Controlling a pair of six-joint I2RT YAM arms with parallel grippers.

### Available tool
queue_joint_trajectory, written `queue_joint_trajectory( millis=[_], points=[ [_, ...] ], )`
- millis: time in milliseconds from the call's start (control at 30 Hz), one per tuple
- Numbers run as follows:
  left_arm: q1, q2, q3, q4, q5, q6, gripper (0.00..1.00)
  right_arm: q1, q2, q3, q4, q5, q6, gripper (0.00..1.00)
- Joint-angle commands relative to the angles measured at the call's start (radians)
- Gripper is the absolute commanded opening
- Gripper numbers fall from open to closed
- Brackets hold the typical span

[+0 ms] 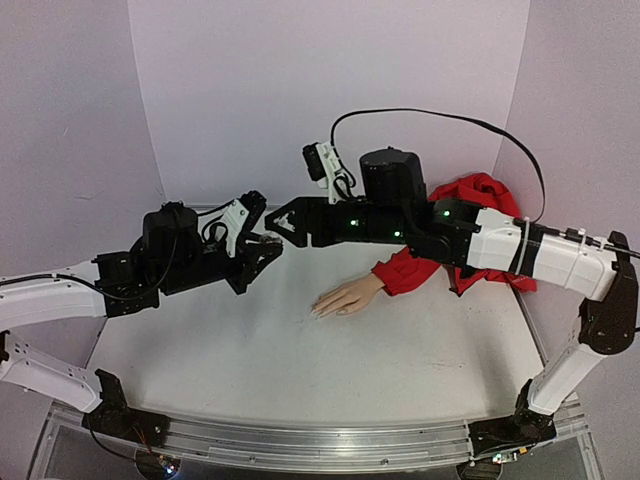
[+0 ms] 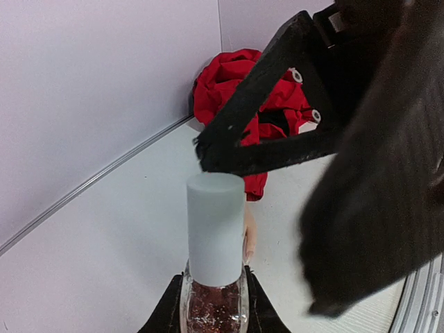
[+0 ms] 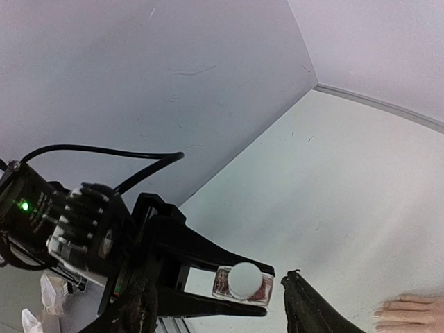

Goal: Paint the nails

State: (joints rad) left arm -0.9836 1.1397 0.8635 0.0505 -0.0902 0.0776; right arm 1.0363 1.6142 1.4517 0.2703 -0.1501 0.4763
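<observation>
The left gripper (image 2: 214, 305) is clenched on a small glass bottle (image 2: 215, 277) of glittery red stuff with a smooth white cylinder cap (image 2: 216, 229). The right gripper (image 1: 272, 226) is spread open at that cap. The nails (image 1: 318, 309) are tiny, on the peachy mannequin hand (image 1: 348, 296) lying flat on the table (image 1: 300, 370).

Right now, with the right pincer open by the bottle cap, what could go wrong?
The right pincer looks off-centre from the white cap, so it may close skewed and slip. The left pincer grips the bottle only by its glass body; a hard twist could wrench it loose and spill.
</observation>
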Motion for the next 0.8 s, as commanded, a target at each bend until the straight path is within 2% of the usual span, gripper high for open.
queue_joint_trajectory(
  millis=[0, 133, 233, 367, 467, 533, 600, 633, 667, 700, 767],
  points=[
    [-0.01, 0.0, 0.051, 0.049, -0.026, -0.011, 0.0, 0.011, 0.048, 0.082, 0.01, 0.066, 0.062, 0.53],
    [-0.012, 0.001, 0.052, 0.049, -0.025, -0.02, 0.0, 0.012, 0.072, 0.08, 0.003, 0.099, 0.094, 0.4],
    [-0.011, -0.001, 0.053, 0.049, -0.008, -0.023, 0.0, 0.011, 0.076, 0.067, 0.007, 0.093, 0.096, 0.2],
    [-0.011, -0.011, 0.051, 0.049, 0.051, -0.038, 0.0, 0.012, 0.063, 0.047, 0.018, 0.055, 0.054, 0.02],
    [-0.01, -0.028, 0.052, 0.05, 0.189, -0.046, 0.0, 0.0, 0.03, 0.001, 0.041, -0.019, -0.01, 0.0],
    [-0.006, -0.049, 0.049, 0.05, 0.324, -0.048, 0.0, -0.026, 0.006, -0.055, 0.087, -0.191, -0.084, 0.0],
    [0.007, -0.069, 0.052, 0.051, 0.528, -0.043, 0.0, -0.04, -0.004, -0.09, 0.129, -0.52, -0.203, 0.0],
    [0.021, -0.075, 0.056, 0.052, 0.658, -0.042, 0.0, -0.041, 0.0, -0.099, 0.13, -0.758, -0.258, 0.0],
    [0.036, -0.076, 0.063, 0.053, 0.797, -0.046, 0.0, -0.041, 0.013, -0.102, 0.13, -0.913, -0.28, 0.0],
    [0.056, -0.07, 0.075, 0.055, 0.939, -0.058, 0.0, -0.041, 0.027, -0.099, 0.127, -0.985, -0.278, 0.0],
    [0.102, -0.047, 0.111, 0.055, 1.157, -0.118, 0.0, -0.039, 0.033, -0.11, 0.118, -1.025, -0.282, 0.0]
  ],
)
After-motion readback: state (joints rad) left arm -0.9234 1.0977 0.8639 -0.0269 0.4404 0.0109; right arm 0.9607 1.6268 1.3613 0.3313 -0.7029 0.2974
